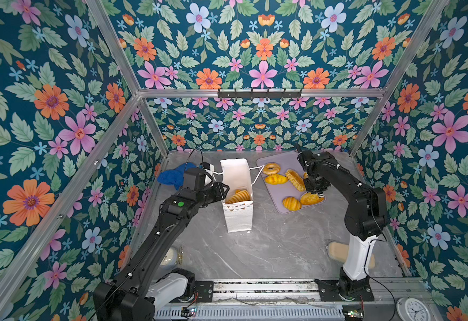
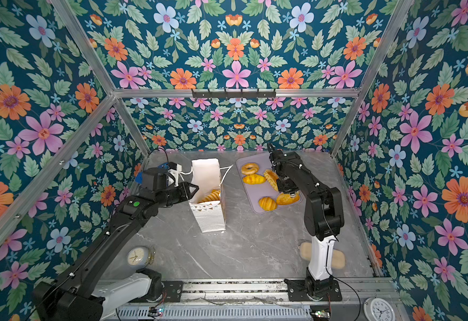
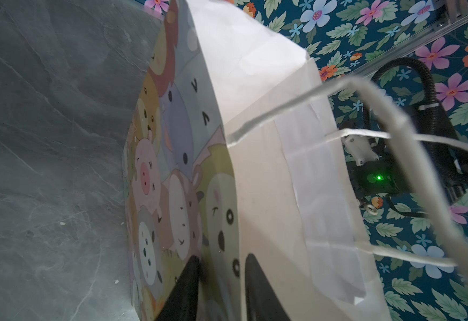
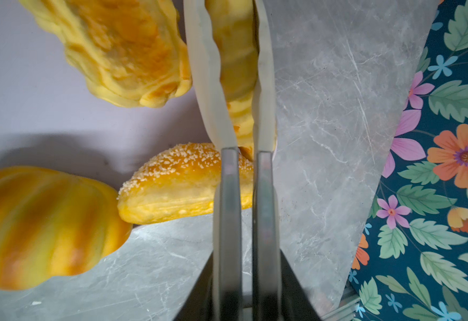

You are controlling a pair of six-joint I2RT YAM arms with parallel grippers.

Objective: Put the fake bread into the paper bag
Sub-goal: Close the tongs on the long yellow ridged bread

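On the far part of the grey counter [image 1: 269, 244] the white paper bag [image 1: 237, 178] stands upright with its mouth open, and a croissant [image 1: 238, 196] lies inside it. At the left rim of the bag the left hand [image 1: 225, 189] is part open around the wall: in the left wrist view one black finger [image 3: 184, 291] is outside on the printed face and the second one is inside. Just right of the bag lies the lilac tray [image 1: 275, 194]. It carries a ring bagel [image 1: 271, 168], an oval bun [image 1: 276, 179], a long loaf [image 1: 295, 180], a striped bun [image 1: 291, 203] and a sesame bun [image 1: 309, 198]. At the right edge of the tray the right hand [image 4: 231, 33] holds tongs around a ridged yellow pastry [image 4: 238, 83], which sits between the two white tips and touches both.
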